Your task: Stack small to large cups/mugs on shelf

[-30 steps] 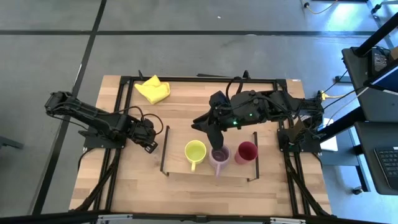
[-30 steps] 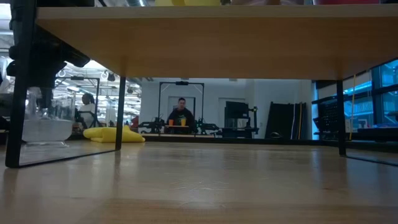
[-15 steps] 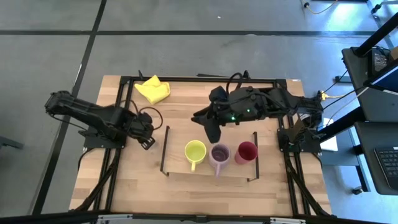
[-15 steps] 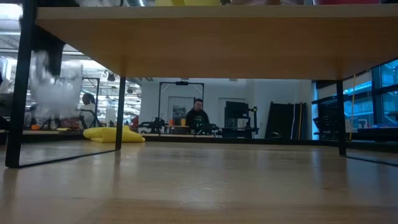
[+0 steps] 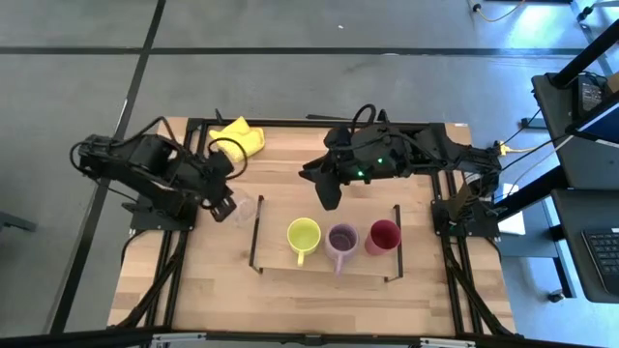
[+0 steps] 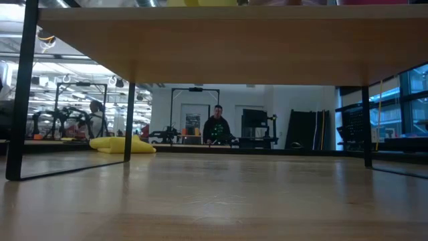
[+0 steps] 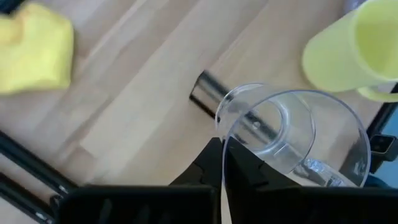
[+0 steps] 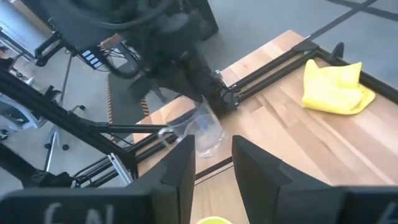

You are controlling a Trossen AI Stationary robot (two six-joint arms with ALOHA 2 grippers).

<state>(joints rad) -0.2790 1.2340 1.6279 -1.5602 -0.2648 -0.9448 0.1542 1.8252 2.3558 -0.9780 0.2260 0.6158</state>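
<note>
Just left of the shelf [image 5: 324,269], the small clear glass [image 5: 243,206] hangs in the air with my left gripper [image 5: 226,205] shut on it. Three vessels stand in a row on the shelf board: the yellow-green mug [image 5: 304,234], the purple mug [image 5: 341,238] and the red cup [image 5: 384,235]. My right gripper [image 5: 327,199] hovers open above the shelf's far edge, behind the yellow-green and purple mugs, with nothing between its fingers [image 8: 180,168]. The low view shows the shelf's underside [image 6: 214,47]. My left gripper pinches the glass's side wall at the rim [image 7: 222,142], one finger inside the glass and one outside. The fingers slant down from the table's left side. The glass [image 8: 202,134] hangs tilted and clear of the table.
A crumpled yellow cloth [image 5: 238,138] lies at the far edge of the table, left of centre. Thin black frames [image 5: 256,232] stand at both short ends of the shelf. Bare board lies left of the yellow-green mug. A person [image 6: 217,127] is far back in the room.
My left gripper has risen steeply with the clear glass, which stood on the table left of the shelf and now hangs clear, above what the low view shows. My right gripper has drawn back a little from above the purple mug toward the table's far edge.
</note>
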